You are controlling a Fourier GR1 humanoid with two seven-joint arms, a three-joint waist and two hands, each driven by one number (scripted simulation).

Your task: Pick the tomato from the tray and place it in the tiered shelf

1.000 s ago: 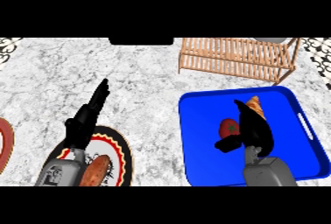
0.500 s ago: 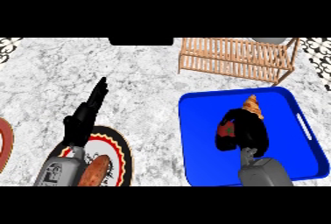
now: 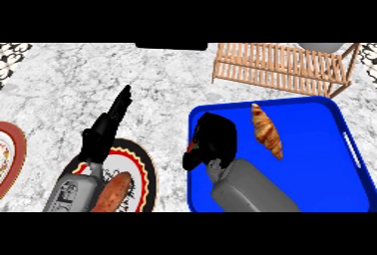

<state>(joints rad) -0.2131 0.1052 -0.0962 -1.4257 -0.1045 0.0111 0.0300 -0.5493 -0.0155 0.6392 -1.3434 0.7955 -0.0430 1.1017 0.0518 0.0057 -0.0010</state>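
Note:
My right hand [image 3: 215, 138] is over the left part of the blue tray [image 3: 316, 179], fingers curled down. A sliver of the red tomato [image 3: 193, 148] shows under those fingers at the tray's left rim; the hand hides the rest of it. The wooden tiered shelf [image 3: 280, 68] stands behind the tray at the far right, well apart from the hand. My left hand [image 3: 105, 127] lies on the counter to the left, fingers straight and pointing away, holding nothing.
A croissant [image 3: 267, 130] lies on the tray just right of my right hand. A dark-rimmed plate [image 3: 147, 172] with a sweet potato sits under my left forearm. Another plate's red rim [image 3: 16, 154] shows at the left edge.
My right hand has moved left across the tray, from beside the croissant to the tray's left rim, with the red tomato under it. The left hand has stayed put.

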